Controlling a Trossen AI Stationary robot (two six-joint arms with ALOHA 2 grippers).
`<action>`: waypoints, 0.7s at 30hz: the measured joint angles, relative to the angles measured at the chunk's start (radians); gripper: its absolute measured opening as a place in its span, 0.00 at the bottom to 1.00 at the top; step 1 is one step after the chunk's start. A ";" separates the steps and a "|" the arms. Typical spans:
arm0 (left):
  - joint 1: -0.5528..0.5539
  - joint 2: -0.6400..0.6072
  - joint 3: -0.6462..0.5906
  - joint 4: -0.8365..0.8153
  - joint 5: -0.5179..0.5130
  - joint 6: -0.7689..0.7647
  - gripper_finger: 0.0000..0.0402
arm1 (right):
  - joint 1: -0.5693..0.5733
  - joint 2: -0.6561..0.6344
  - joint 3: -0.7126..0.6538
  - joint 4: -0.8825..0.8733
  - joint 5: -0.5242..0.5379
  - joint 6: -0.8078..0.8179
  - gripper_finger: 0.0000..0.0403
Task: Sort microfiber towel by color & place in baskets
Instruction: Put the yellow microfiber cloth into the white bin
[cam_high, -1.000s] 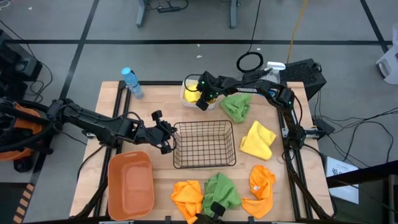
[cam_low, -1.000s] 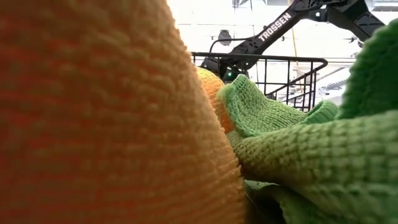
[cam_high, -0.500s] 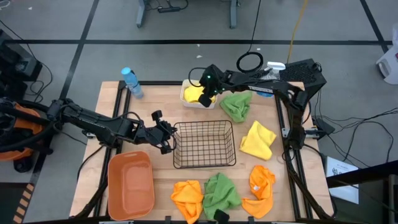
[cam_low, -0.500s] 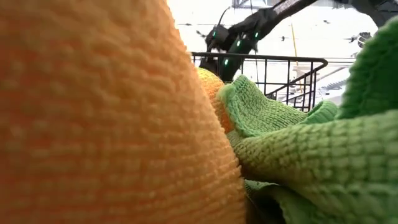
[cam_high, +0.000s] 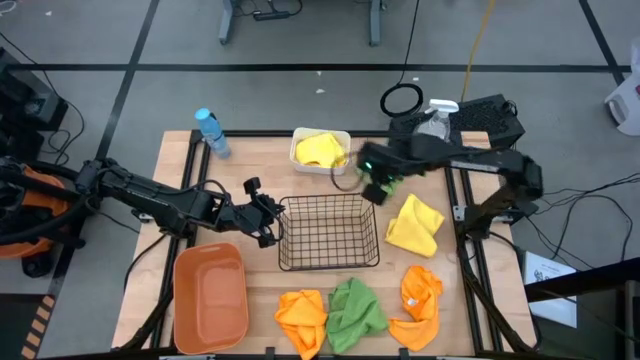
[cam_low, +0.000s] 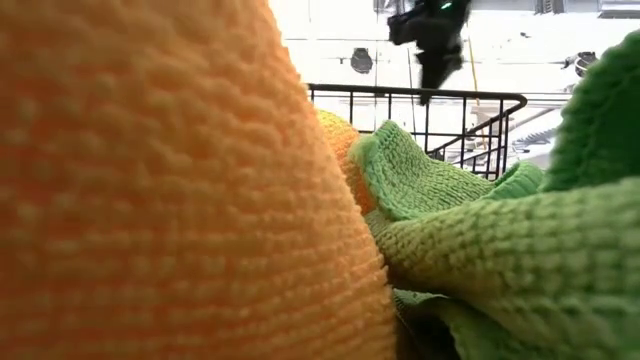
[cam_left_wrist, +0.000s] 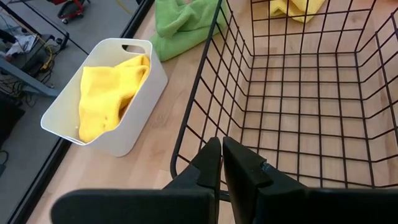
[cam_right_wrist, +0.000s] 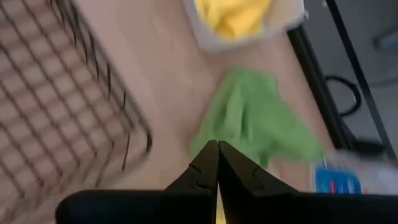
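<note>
From above you see one yellow towel (cam_high: 319, 150) in the white tub (cam_high: 297, 158) at twelve o'clock of the wire basket (cam_high: 328, 232), the clenched, empty right gripper (cam_high: 375, 190) at one o'clock, while your left wrist view shows the left gripper (cam_left_wrist: 221, 163) clenched at the wire basket's rim.

The left gripper (cam_high: 268, 218) is hovering at mid-table, fingers pressed together — its arm reaching in from the left. The right gripper (cam_high: 377, 190) is hanging right of centre, fingers closed too.
</note>
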 joint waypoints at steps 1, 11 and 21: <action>0.000 0.000 0.000 0.001 0.000 0.000 0.06 | 0.022 -0.028 -0.024 -0.021 0.004 0.028 0.00; 0.000 0.000 0.000 0.011 0.003 -0.027 0.06 | 0.204 -0.352 -0.409 0.015 -0.037 0.395 0.00; 0.000 0.000 0.000 0.058 0.003 -0.026 0.06 | 0.330 -0.447 -0.727 0.153 -0.180 0.602 0.28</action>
